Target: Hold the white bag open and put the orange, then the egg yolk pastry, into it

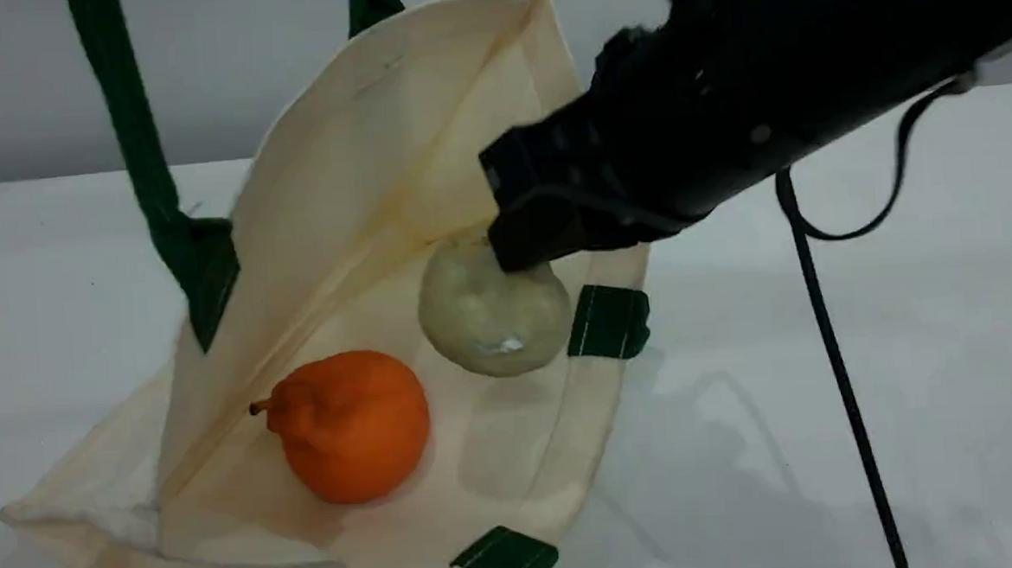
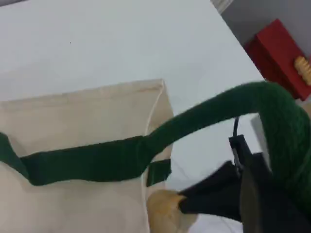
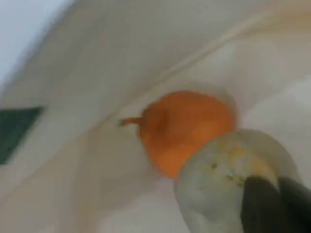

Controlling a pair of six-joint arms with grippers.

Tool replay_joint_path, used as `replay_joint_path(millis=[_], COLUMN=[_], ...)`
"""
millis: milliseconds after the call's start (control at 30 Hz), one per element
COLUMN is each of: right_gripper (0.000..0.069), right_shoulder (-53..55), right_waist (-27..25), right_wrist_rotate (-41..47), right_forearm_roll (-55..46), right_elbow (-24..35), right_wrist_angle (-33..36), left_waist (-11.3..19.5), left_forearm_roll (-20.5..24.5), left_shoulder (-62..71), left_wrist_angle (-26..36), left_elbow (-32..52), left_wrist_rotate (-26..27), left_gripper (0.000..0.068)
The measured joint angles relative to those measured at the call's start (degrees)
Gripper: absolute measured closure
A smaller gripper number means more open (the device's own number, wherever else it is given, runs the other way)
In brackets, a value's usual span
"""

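The orange (image 1: pixel 349 426) already lies inside the white bag (image 1: pixel 361 153), whose green handle (image 2: pixel 97 160) the left fingers (image 2: pixel 255 199) clamp and hold up, while the right fingers (image 3: pixel 262 206) grip the egg yolk pastry (image 1: pixel 490 315) just inside the mouth, not yet released.

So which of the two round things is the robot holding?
The pale pastry. The right fingers pinch its top, and it hangs over the bag. The orange lies loose inside, with nothing touching it.
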Motion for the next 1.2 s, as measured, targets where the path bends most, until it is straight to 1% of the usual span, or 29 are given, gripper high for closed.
replay_joint_path(millis=[67,167,367,467,667,867,933,1067,1167,1200], right_gripper=[0.0673,0.0673,0.0673,0.0673,0.0673,0.0671,0.0666,0.0624,0.0559,0.0528], right_shoulder=[2.2,6.1,13.5,16.4,21.2,23.6,23.6,23.5,23.5,23.5], right_waist=[-0.1,-0.1,-0.1,-0.1,-0.1,0.7,1.5,2.1,2.2,2.2], right_wrist_rotate=[0.2,0.2,0.2,0.2,1.5,3.0,3.0,3.0,2.6,2.6], right_forearm_roll=[0.0,-0.3,-0.4,-0.5,-0.5,-0.5,-0.5,-0.4,-0.4,-0.4], right_elbow=[-1.7,-4.7,-11.5,-14.0,-19.0,-20.2,-20.2,-20.2,-20.2,-20.2], right_wrist_angle=[-0.5,2.2,3.5,5.8,7.0,13.0,12.9,12.1,12.3,12.3], left_waist=[0.0,0.0,0.0,0.0,0.0,0.0,0.0,0.0,0.0,0.0], left_forearm_roll=[0.0,0.0,0.0,0.0,0.0,0.1,0.2,0.2,0.2,0.4], left_shoulder=[0.0,0.0,0.0,0.0,0.0,0.0,0.0,0.0,0.0,0.0], left_wrist_angle=[0.2,1.0,1.4,1.5,1.9,1.9,1.9,1.9,1.9,1.8], left_elbow=[0.0,0.0,0.0,0.0,0.0,0.0,0.0,0.0,0.0,0.0], left_wrist_rotate=[0.1,0.1,0.1,0.1,0.1,0.2,0.2,0.2,0.2,0.2], left_gripper=[0.0614,0.0614,0.0614,0.0614,0.0614,0.0614,0.0614,0.0614,0.0614,0.0614])
